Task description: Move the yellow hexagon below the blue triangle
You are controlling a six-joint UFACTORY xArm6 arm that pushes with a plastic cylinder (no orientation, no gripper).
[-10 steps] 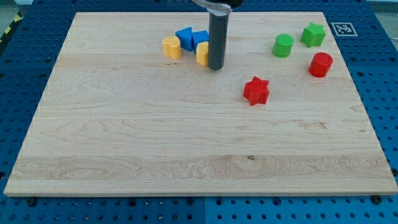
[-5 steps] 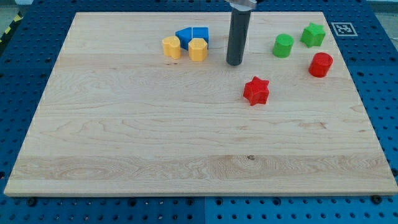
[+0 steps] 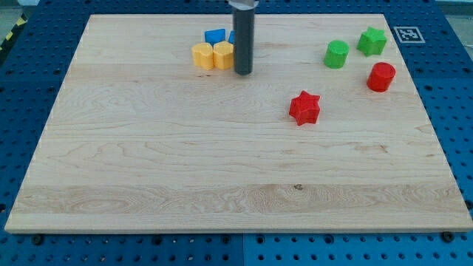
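Observation:
The yellow hexagon [image 3: 223, 55] sits near the board's top centre, touching another rounded yellow block [image 3: 202, 55] on its left. The blue triangle [image 3: 215, 35] lies just above them. A second blue block [image 3: 232, 37] shows only as a sliver behind the rod. My tip [image 3: 242, 73] is right against the hexagon's right side, slightly lower.
A red star [image 3: 304, 108] lies right of centre. A green cylinder [image 3: 337, 54], a green star [image 3: 372, 41] and a red cylinder [image 3: 381, 77] are at the upper right. The wooden board's top edge [image 3: 148, 16] is close behind the blue blocks.
My tip swung right, then came back left to the hexagon's right side. The hexagon slid left until it touches the other yellow block, below the blue triangle.

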